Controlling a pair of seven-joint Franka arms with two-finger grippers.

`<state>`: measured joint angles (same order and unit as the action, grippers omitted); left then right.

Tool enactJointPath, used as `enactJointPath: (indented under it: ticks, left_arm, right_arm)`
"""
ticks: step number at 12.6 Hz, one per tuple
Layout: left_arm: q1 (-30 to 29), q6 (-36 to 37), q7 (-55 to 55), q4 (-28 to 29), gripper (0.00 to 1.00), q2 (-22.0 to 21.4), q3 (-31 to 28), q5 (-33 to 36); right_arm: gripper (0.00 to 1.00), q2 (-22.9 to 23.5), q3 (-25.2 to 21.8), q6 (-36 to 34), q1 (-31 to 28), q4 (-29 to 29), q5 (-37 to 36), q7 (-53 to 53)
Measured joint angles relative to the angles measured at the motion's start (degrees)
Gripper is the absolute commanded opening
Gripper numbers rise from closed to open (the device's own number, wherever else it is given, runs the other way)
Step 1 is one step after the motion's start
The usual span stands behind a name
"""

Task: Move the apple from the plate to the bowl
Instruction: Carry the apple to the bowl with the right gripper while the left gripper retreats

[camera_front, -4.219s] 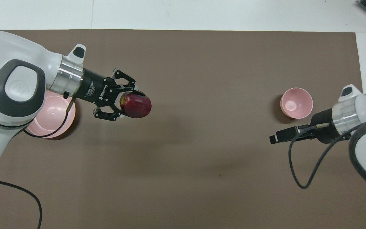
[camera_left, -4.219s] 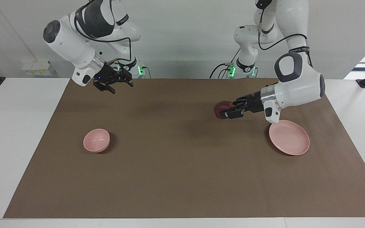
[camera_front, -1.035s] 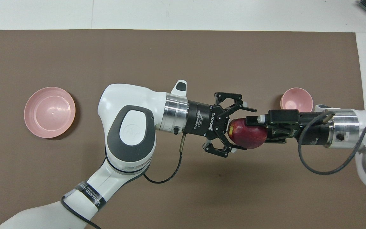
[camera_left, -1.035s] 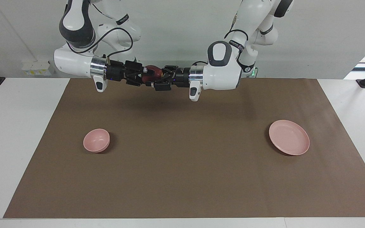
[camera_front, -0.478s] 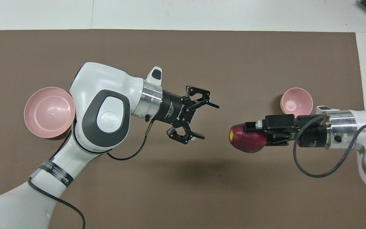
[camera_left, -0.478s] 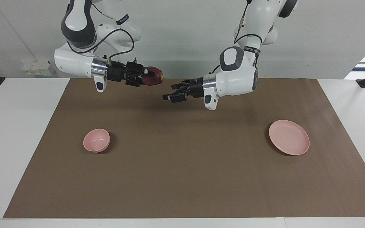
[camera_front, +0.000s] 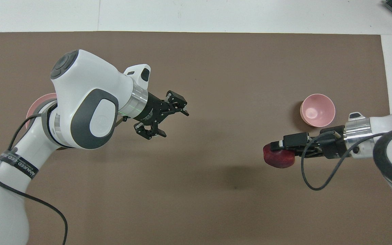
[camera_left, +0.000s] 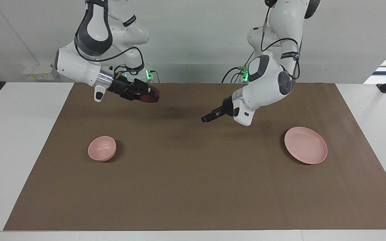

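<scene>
I have the small round dark red apple (camera_left: 149, 95) clamped in the right gripper (camera_left: 145, 93), up in the air over the brown mat near the robots' edge of the table, toward the right arm's end. The small deep pale pink bowl (camera_left: 102, 148) sits on the mat toward that same end, closer to the table's middle than to any corner, and it is empty. The flat round pale pink plate (camera_left: 306, 145) lies bare toward the left arm's end. The left gripper (camera_front: 163, 115) hangs over the mat with its jaws spread wide and nothing between them; that arm is moving back toward its own end.

My worry is the grip: the fingers hold the apple from one side, with most of the fruit sticking out past them, so I judge a quick swing could let it slip. The bowl is narrow and light-looking; releasing off-centre or from too high could bounce the apple off the rim or tip the bowl.
</scene>
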<state>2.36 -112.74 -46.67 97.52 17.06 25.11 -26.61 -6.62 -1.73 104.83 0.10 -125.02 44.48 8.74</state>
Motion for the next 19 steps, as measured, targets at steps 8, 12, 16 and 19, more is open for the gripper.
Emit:
enactJointPath:
  ticks: [8,12,16,19]
  left_arm:
    - [-14.37,-0.01,21.81,-0.28,1.00,-0.05,-0.65,10.79]
    - [-15.27,0.11,27.83,-0.46,1.00,-0.50,-1.48,15.92]
    - [-15.78,0.32,29.01,-1.79,1.00,-2.14,-1.98,16.13]
    - [-15.81,1.03,29.06,-3.07,1.00,-5.40,-2.07,16.24]
  right_arm:
    - [0.00,8.34,0.21,15.14,0.21,7.81,-38.52,-3.72]
    - [0.00,14.49,0.06,22.10,-0.90,10.86,-47.07,1.92]
    - [0.00,17.57,-0.11,25.72,-2.67,11.77,-48.32,4.27]
    - [0.00,19.70,0.18,26.55,-2.51,12.90,-48.51,4.27]
